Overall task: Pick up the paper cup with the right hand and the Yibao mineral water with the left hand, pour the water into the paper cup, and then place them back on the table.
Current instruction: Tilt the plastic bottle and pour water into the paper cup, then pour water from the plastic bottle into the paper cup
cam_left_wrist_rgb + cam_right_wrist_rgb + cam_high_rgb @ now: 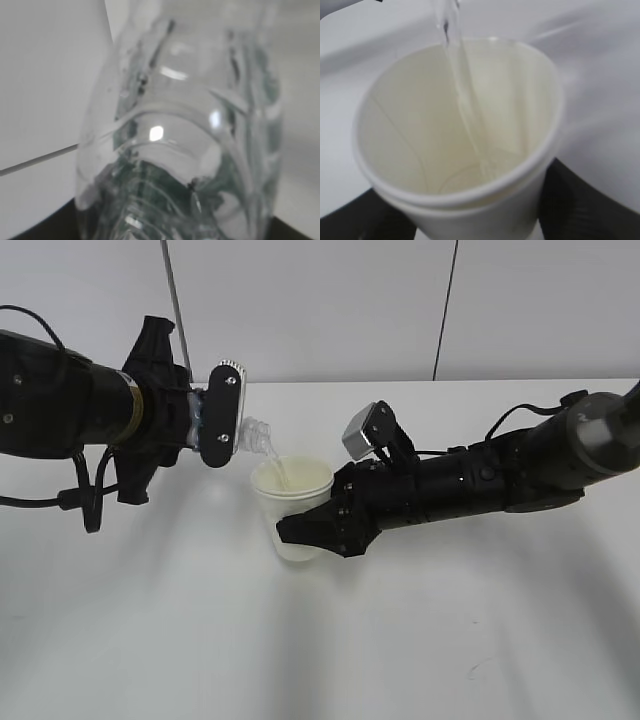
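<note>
My right gripper (312, 532) is shut on the white paper cup (292, 502), holding it upright just above the table (200, 640). My left gripper (200, 425) is shut on the clear Yibao mineral water bottle (252, 433), tipped on its side with its open neck over the cup's rim. A thin stream of water (280, 472) runs from the neck into the cup. In the right wrist view the cup (455, 135) fills the frame and the water stream (465, 105) falls onto its cream inside wall. In the left wrist view the bottle (185, 130) fills the frame, with dark patches showing through it low down.
A thin grey rod (175, 300) stands at the back left by the wall. A dark vertical seam (445, 310) runs down the wall. A small dark scuff (478, 664) marks the tabletop at front right.
</note>
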Motion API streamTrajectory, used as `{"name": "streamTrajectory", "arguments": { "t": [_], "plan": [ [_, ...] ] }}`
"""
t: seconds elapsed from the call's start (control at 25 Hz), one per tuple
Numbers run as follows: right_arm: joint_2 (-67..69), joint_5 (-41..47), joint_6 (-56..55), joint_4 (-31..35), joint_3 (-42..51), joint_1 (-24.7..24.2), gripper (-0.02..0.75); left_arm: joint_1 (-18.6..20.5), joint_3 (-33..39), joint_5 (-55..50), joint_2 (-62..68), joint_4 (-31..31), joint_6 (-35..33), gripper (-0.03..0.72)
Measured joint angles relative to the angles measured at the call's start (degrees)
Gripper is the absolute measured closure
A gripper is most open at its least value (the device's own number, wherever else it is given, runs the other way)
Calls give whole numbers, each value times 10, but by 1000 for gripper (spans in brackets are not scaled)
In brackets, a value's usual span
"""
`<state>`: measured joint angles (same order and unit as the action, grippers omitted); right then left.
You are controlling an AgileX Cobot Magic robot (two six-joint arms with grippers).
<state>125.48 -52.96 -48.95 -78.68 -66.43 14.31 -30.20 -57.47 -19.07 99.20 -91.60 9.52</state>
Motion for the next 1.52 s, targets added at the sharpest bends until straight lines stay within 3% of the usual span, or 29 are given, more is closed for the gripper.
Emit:
{"name": "streamTrajectory", "arguments": {
  "t": [1.52],
  "plan": [
    [0,0,0,-1,0,0,239,0,0,-7,0,-17,0,349]
  ]
}}
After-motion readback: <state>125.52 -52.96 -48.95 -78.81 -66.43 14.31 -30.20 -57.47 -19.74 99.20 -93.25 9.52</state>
